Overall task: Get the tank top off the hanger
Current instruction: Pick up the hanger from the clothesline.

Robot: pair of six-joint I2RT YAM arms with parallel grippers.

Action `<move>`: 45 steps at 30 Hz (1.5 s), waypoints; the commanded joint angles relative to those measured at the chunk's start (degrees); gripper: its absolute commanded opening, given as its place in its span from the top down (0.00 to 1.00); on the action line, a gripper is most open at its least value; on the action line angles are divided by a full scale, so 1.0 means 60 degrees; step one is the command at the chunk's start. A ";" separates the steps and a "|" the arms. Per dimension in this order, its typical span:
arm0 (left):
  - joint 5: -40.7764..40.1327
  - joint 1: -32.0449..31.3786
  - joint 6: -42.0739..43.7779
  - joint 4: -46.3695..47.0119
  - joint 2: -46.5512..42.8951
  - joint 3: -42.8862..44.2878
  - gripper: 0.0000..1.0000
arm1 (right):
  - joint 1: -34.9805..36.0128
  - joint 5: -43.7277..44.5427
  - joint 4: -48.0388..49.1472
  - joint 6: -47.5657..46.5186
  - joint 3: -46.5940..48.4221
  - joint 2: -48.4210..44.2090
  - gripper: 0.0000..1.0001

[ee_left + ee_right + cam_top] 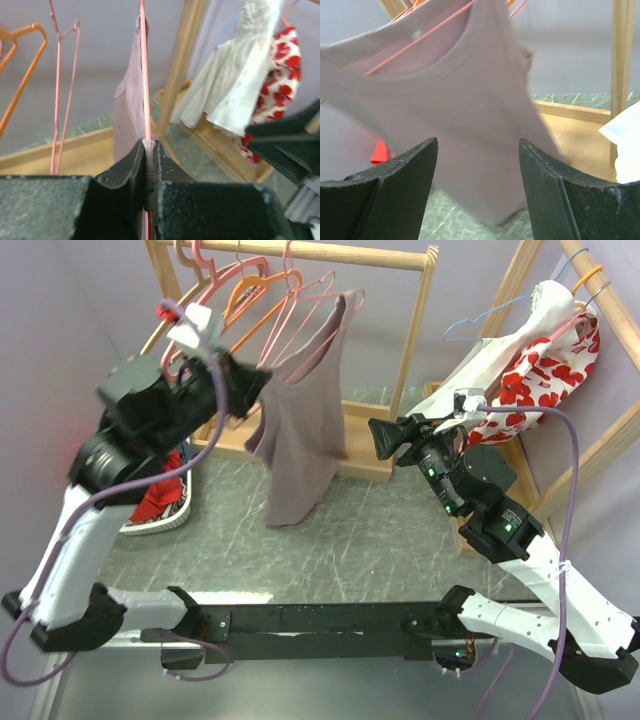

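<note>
A mauve tank top (pixel 300 430) hangs from a pink wire hanger (pixel 305 300) on the wooden rack. My left gripper (pixel 258 388) is shut on the tank top's near strap together with the hanger wire (pixel 145 90); the pinched strap (pixel 148 150) shows between its fingers. The garment (pixel 127 110) hangs edge-on beyond. My right gripper (pixel 383 437) is open and empty to the right of the tank top, facing it. In the right wrist view the tank top (pixel 470 125) fills the space ahead of the open jaws, apart from them.
A wooden rack (pixel 425 335) holds orange (pixel 255 290) and pink hangers. A white and red-flowered garment (pixel 530 360) hangs on a second rack at right. A white basket (pixel 160 510) with red cloth sits at left. The rack's wooden base (pixel 370 455) lies behind.
</note>
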 commanded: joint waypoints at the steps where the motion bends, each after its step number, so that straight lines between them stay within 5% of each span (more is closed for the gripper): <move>1: 0.1038 -0.0028 -0.0692 -0.0743 -0.1528 -0.0562 0.99 | -0.0058 0.0174 0.0440 -0.0452 0.0149 -0.0043 0.26; 7: 0.2446 -0.0028 -0.1308 -0.0803 -0.3169 -0.1983 0.99 | -0.0058 -0.0368 0.0572 -0.0818 0.0573 0.0587 0.25; 19: 0.2183 -0.0028 -0.1630 -0.1654 -0.3552 -0.2951 0.99 | -0.0043 -0.1452 0.0747 -0.0584 0.1189 0.1539 0.26; 33: 0.2301 -0.0028 -0.1850 -0.0980 -0.3713 -0.3215 0.99 | -0.0043 -0.0573 -0.0834 0.0192 0.1936 0.2390 0.33; 45: 0.3149 -0.0028 -0.2069 -0.0644 -0.3815 -0.3258 0.99 | -0.0043 -0.0340 -0.0629 0.0105 0.1833 0.2916 0.41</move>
